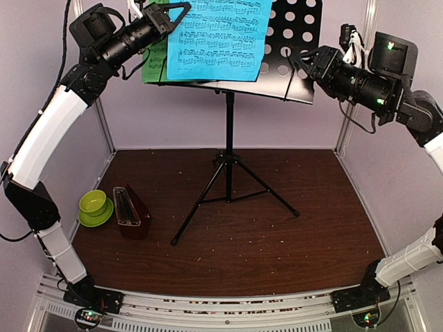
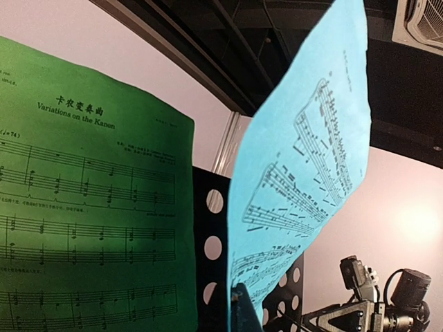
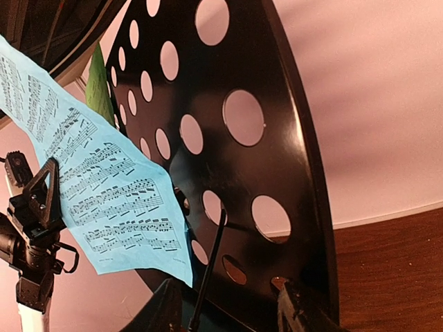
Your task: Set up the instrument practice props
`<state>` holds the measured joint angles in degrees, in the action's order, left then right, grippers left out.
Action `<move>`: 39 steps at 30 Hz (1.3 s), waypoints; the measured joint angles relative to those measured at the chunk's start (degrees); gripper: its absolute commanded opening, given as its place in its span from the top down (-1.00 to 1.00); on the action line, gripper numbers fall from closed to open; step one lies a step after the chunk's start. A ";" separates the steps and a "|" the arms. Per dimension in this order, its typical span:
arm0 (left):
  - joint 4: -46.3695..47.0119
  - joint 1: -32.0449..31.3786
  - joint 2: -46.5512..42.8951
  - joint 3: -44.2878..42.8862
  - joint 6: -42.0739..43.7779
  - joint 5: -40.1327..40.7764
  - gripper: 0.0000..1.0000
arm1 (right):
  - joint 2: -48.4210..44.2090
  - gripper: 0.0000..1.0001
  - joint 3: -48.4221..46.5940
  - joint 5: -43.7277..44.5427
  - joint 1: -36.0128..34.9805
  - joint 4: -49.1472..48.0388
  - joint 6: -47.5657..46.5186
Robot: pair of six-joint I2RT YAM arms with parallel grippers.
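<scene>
Both papers are at the music stand [image 1: 294, 41]: green sheet [image 1: 154, 62] placed, blue sheet [image 1: 221, 41] pinched by left gripper [image 1: 173, 17]; right gripper [image 1: 302, 61] spread beside stand; metronome [image 1: 130, 213] waits on the worktop [image 1: 277, 235]

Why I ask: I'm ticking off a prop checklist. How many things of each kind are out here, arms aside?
Music stand: 1
Sheets of music: 2, green sheet and blue sheet
Metronome: 1
Cup: 1
Saucer: 1
Total: 6
</scene>
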<state>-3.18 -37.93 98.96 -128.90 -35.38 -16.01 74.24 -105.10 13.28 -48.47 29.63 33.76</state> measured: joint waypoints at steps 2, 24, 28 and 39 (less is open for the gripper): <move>0.02 -0.13 -0.02 0.04 0.33 0.11 1.00 | 1.14 0.03 -0.92 -0.44 0.00 0.11 1.25; 0.07 -0.55 -1.92 3.87 2.43 4.61 1.00 | 4.72 1.00 -2.19 -1.77 0.02 -1.18 4.94; 0.13 -0.55 -1.95 4.15 2.62 5.84 1.00 | 3.56 1.00 0.52 -1.97 0.00 -3.93 3.34; 2.03 -0.55 -1.66 4.07 3.26 5.51 1.00 | 1.40 1.00 6.03 -3.06 0.04 -10.51 -1.29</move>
<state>-1.15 -38.48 97.30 -124.84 -32.12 -10.50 75.64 -99.07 10.22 -48.42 19.11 32.47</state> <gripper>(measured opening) 0.006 0.037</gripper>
